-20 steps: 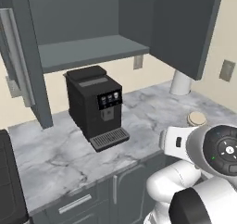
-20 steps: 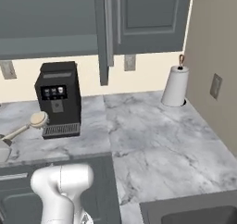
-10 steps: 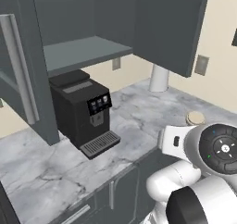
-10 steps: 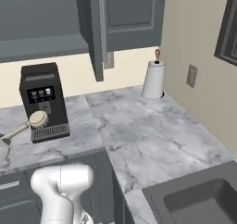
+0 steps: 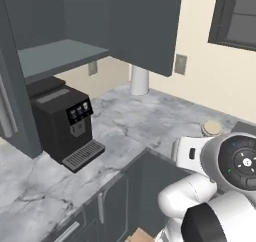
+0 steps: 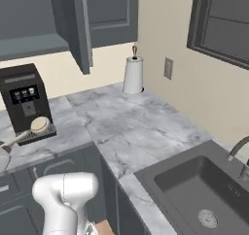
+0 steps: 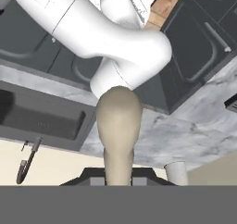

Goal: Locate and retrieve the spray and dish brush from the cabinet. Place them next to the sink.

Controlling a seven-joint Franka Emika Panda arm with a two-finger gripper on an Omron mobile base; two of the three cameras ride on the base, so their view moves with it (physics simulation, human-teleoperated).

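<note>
While the gripper (image 7: 118,179) pinches what looks like one dish brush (image 7: 118,126) by its tan handle, one sink (image 6: 204,190) lies right, one cabinet (image 5: 60,56) stands open above one coffee machine (image 5: 62,123).

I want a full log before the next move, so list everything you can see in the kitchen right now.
cabinet: one, dark grey, on the wall, door open, shelf bare where visible
coffee machine: one, black, on the counter under the cabinet
paper-towel roll: one, white, upright in the counter's corner
wall outlets: two, grey, on the cream wall
window: one, dark frame, above the sink
counter: one, grey-veined white marble
sink: one, dark grey, set in the counter, with round drain
faucet: one, slim, at the sink's far rim
low cupboards: dark grey, under the counter
dish brush: one, tan, in the gripper
arm: white
gripper: shut on the dish brush
</note>
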